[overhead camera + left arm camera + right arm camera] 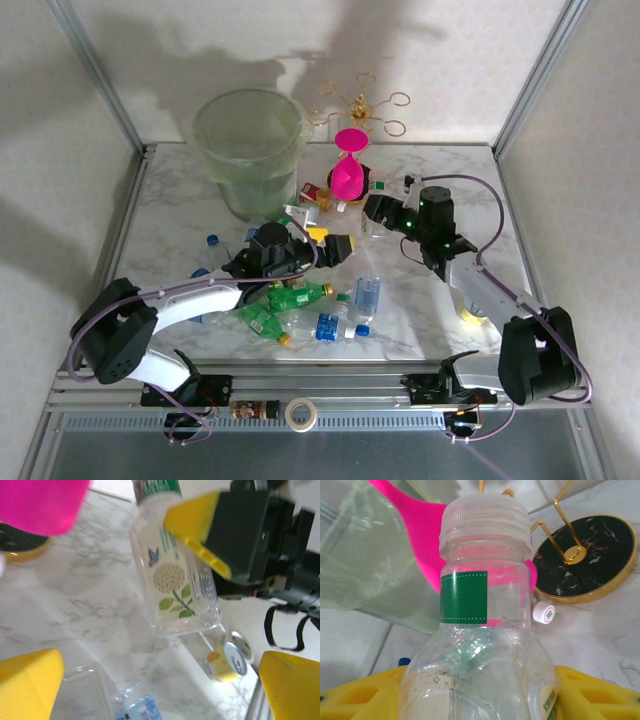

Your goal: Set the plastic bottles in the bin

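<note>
1. There is one bin (245, 185). It is big, round, pale green and see-through, with a wide rim. It stands at the far left of the table (180, 215).
2. One green bottle (300, 295) and a second green bottle (262, 322) lie near the front. Both have yellow caps.
3. Just beside them lie two clear ones with blue labels: a blue-label bottle (368, 295) and another blue-label bottle (325, 327).
4. Two blue caps (212, 240) poke out by the left arm.
5. Some reddish bottles (312, 193) sit by the one pink hourglass (348, 170). They are too bunched up to count.
6. The right gripper (480, 700) is partly closed around one clear bottle (480, 645), with yellow fingers (600, 695) on both sides. This is mid-table, right of the pink hourglass.
7. That bottle has a pale cap, a green band, and a picture of white flowers, green leaves and a small blue butterfly. The writing is too blurry to read.
8. The left gripper (160, 690) is spread wide with nothing in it, near that bottle.
</note>
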### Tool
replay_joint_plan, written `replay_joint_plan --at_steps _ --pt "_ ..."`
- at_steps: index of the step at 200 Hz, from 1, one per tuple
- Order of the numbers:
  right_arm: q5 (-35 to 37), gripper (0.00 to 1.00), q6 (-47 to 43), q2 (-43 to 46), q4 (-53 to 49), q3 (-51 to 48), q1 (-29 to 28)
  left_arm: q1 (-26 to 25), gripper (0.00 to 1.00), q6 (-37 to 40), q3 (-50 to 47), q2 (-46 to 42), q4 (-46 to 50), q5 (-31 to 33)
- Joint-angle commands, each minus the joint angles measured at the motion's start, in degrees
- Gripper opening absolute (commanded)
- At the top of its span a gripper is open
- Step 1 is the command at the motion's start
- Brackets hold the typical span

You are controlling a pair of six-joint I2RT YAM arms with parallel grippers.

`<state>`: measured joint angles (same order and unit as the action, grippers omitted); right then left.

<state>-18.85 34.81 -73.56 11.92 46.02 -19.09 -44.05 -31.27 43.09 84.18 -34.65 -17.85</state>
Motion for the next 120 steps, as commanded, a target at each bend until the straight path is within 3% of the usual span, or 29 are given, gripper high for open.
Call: replay_joint_plan --at_steps 1,120 --pt "-3.38 0.43 2.56 2.62 2.41 -2.39 0.2 -1.74 1.0 -1.63 2.14 2.87 -6.36 -5.7" --pt "-6.23 0.43 6.49 8.1 8.64 -7.63 -0.75 -3.94 0.98 -3.38 11.23 15.75 -11.0 -6.7"
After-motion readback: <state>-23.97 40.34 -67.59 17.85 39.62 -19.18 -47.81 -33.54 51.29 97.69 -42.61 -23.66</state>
